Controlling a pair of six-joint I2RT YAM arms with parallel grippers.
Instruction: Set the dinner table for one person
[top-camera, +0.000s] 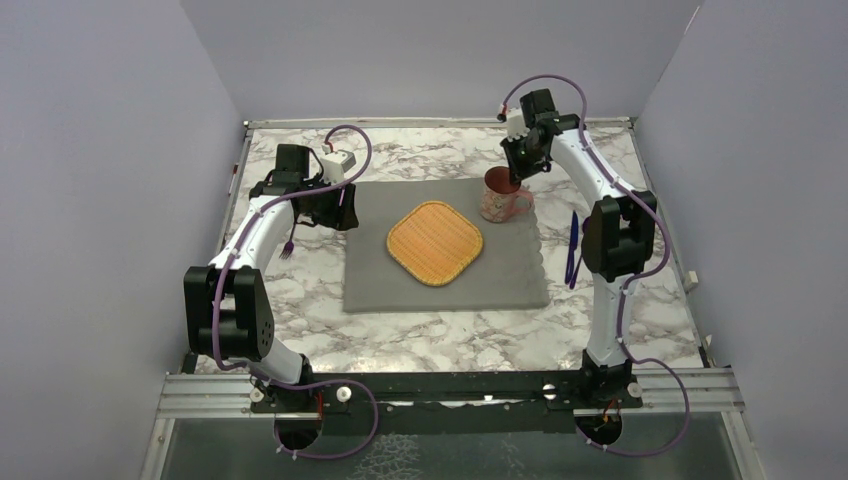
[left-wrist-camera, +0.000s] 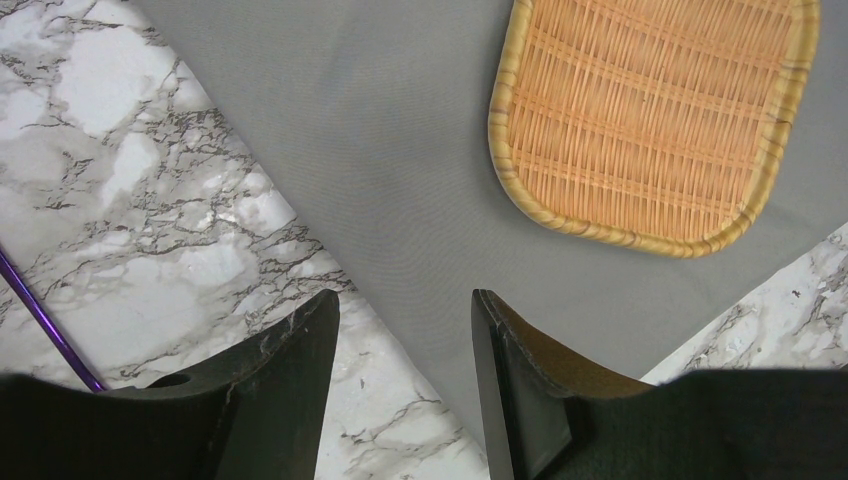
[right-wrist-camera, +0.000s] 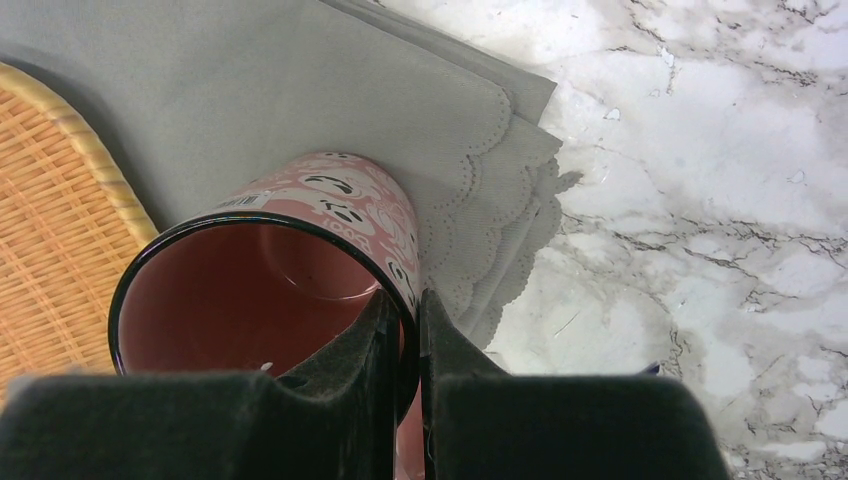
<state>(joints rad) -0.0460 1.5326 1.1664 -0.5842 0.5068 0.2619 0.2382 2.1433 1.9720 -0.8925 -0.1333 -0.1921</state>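
The marble dinner table (top-camera: 440, 335) carries a grey scalloped placemat (top-camera: 445, 290) with a woven wicker plate (top-camera: 435, 242) at its middle. A pink mug (top-camera: 497, 200) is at the placemat's far right corner. My right gripper (right-wrist-camera: 405, 298) is shut on the mug's (right-wrist-camera: 300, 200) rim, one finger inside and one outside. Whether the mug rests on the cloth I cannot tell. My left gripper (left-wrist-camera: 405, 300) hangs open and empty over the placemat's (left-wrist-camera: 400, 150) left edge, near the wicker plate (left-wrist-camera: 650, 120).
A purple fork (top-camera: 288, 248) lies on the marble left of the placemat, under the left arm; its handle (left-wrist-camera: 45, 325) shows in the left wrist view. A purple-blue utensil (top-camera: 573, 245) lies right of the placemat. Purple walls close in three sides.
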